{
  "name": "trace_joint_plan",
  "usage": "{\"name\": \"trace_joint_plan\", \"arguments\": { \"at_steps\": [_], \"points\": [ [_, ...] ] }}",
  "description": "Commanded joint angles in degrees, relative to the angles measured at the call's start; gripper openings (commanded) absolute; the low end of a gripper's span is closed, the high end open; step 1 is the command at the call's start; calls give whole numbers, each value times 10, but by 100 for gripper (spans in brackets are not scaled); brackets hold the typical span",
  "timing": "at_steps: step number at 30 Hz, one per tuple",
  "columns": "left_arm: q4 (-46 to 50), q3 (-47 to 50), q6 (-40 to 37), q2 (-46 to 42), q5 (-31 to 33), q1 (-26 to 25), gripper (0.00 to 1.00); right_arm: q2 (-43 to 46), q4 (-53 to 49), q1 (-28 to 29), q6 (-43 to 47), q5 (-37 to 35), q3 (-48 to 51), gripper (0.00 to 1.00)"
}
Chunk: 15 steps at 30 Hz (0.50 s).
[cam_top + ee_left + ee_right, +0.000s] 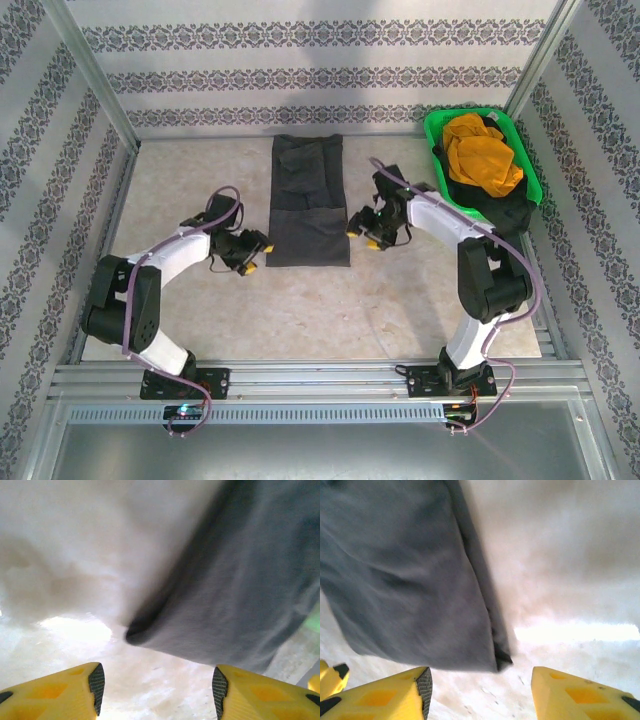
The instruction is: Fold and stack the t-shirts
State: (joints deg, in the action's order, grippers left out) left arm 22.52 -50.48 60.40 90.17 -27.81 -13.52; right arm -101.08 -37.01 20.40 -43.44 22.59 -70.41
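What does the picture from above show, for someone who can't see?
A dark charcoal grey cloth t-shirt, folded into a long strip, lies between the left gripper and the right gripper. A bright green plastic basket at back right holds a mustard orange shirt.

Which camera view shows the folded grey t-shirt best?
Top external: the whole grey t-shirt is visible there, a long folded strip with every edge in frame. The left wrist view catches one near corner, blurred; the right wrist view, the other corner.
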Motion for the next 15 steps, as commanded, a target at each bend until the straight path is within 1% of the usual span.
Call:
{"name": "trace_joint_plan", "arguments": {
  "at_steps": [1, 6, 9, 12, 15],
  "points": [
    [-97, 18, 76, 19, -29, -13, 59, -3, 47, 32, -36, 9, 43, 56],
    [-128, -4, 89, 74, -35, -28, 56, -49, 89, 50, -71, 30, 49, 54],
    [-138, -21, 89, 98, -34, -27, 50, -84, 98, 52, -77, 35, 21, 50],
    [-140, -39, 85, 117, -33, -27, 38, -117, 77, 51, -73, 26, -17, 44],
    [-132, -58, 74, 127, -23, -26, 20, -139, 56, 45, -73, 18, -41, 33]
  ]
}}
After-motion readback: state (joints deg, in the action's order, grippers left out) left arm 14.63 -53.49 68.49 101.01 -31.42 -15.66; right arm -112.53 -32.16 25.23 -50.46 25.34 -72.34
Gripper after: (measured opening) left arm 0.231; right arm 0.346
